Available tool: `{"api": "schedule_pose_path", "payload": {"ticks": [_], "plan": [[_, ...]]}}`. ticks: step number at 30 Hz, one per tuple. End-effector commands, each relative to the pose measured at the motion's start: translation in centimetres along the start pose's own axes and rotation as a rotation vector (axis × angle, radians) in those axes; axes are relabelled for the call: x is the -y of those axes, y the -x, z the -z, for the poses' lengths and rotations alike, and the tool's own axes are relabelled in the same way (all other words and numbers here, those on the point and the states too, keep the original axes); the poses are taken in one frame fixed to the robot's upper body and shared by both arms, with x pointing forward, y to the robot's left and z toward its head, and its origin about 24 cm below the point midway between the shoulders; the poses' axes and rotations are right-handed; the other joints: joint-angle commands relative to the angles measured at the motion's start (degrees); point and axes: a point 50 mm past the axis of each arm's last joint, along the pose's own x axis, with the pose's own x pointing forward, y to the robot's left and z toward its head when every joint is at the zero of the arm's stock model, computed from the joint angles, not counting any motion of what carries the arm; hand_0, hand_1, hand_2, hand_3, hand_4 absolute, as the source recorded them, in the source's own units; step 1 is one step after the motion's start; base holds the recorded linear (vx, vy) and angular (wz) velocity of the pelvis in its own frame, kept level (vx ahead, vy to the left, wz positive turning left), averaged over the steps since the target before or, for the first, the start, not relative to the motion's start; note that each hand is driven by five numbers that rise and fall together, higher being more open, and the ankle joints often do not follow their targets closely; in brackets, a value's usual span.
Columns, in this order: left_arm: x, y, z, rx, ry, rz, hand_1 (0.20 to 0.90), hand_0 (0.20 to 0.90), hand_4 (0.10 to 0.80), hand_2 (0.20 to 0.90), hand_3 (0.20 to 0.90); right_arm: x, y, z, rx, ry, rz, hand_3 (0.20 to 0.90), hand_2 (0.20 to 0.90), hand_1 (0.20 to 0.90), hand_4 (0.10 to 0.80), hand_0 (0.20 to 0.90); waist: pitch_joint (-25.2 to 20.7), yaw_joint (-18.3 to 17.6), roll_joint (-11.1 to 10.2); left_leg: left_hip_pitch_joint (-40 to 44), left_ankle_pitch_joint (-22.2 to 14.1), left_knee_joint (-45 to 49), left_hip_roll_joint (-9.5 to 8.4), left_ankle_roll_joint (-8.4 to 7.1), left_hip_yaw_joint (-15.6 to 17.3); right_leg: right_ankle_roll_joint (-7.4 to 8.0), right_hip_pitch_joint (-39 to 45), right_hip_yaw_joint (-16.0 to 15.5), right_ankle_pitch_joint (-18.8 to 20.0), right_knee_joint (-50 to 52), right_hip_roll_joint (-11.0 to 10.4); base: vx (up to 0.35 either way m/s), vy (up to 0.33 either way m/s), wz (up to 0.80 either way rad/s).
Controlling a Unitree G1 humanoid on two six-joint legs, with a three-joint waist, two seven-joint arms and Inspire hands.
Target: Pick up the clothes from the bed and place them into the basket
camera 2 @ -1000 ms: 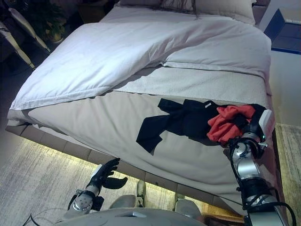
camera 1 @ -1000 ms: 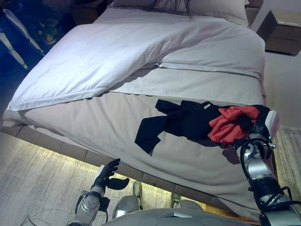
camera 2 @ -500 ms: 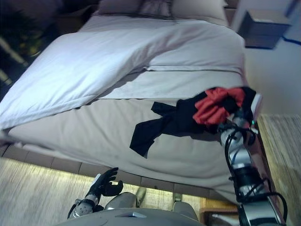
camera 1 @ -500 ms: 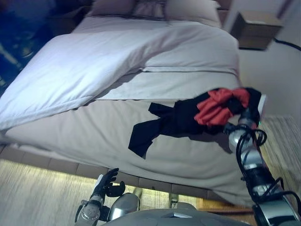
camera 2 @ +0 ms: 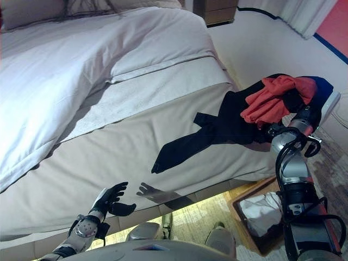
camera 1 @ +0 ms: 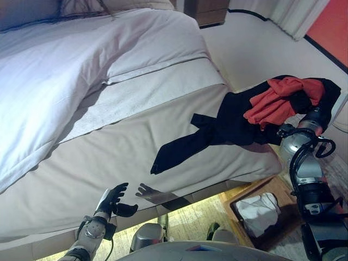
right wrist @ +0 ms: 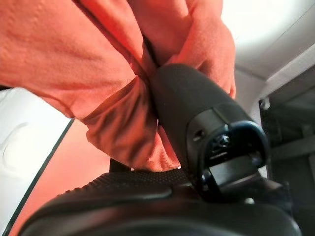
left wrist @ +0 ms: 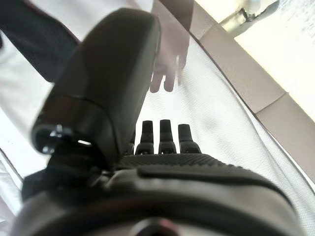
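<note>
My right hand (camera 1: 311, 115) is raised beyond the bed's right corner and is shut on a bundle of clothes. A red garment (camera 1: 278, 102) is bunched on top, and in the right wrist view the red cloth (right wrist: 98, 73) wraps around my thumb (right wrist: 197, 98). A black garment (camera 1: 217, 130) hangs from the same grip, and its long end trails down onto the beige sheet (camera 1: 125, 157). The brown basket (camera 1: 272, 188) stands on the floor below my right arm. My left hand (camera 1: 111, 198) is open and empty, low at the bed's near edge, with straight fingers (left wrist: 167, 137).
White cloth (camera 1: 255, 209) lies in the basket. A white duvet (camera 1: 65, 65) covers the far part of the bed. A wooden nightstand (camera 1: 209, 8) stands at the head end, with pale curtains (camera 1: 293, 13) at the far right. Wooden floor runs along the bed's near side.
The camera has swung right, bringing the basket into view. My right hand has lifted the red and black clothes and carried them right, past the bed's corner. The left hand has stayed low.
</note>
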Motion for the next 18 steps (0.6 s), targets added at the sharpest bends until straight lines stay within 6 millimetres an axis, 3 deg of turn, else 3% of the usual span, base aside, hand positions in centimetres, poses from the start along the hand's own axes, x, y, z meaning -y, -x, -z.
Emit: {"api": "schedule_pose_path", "payload": {"ticks": [1,5,9,18], "plan": [[-1.6,0.5,0.6,0.004,0.089,-0.112,0.900,0.900,0.800,0.900,0.900,1.1,-3.3,-13.2,0.515,-0.303,0.184,0.200,0.300,0.300,0.100,0.300,-6.80,2.72,-2.68,-7.53,-2.68,3.48,-2.60,-4.79,-6.99,-2.73,9.18,-0.75,-1.54,-13.10,3.73,-0.071,-0.114,-0.72],[-1.1,0.9,1.0,0.006,0.098,-0.103,0.900,0.900,0.800,0.900,0.900,2.4,-3.7,-15.7,0.576,-0.324,0.229,0.200,0.300,0.300,0.100,0.300,-7.06,3.05,-4.43,-10.01,-0.38,3.20,-0.95,-7.02,-5.82,-2.86,10.93,0.00,-1.60,-20.72,6.28,-0.069,-0.156,-0.66],[-0.3,1.1,1.0,0.019,0.083,-0.075,0.900,0.900,0.800,0.900,0.900,4.1,-4.3,-17.7,0.623,-0.314,0.328,0.200,0.300,0.300,0.100,0.300,-7.42,3.10,-5.23,-9.99,0.84,2.01,-0.30,-8.21,-6.82,-3.47,11.43,-0.36,-1.22,-22.34,7.24,-0.033,-0.080,-0.62],[-0.6,0.7,0.5,0.017,0.050,-0.055,0.900,0.900,0.800,0.900,0.900,7.3,-4.1,-22.4,0.775,-0.306,0.483,0.200,0.300,0.300,0.100,0.300,-8.69,1.81,-5.54,-7.67,1.57,-0.34,0.03,-9.43,-8.86,-3.98,11.06,-1.01,-0.89,-22.86,8.18,-0.008,-0.025,0.00]]}}
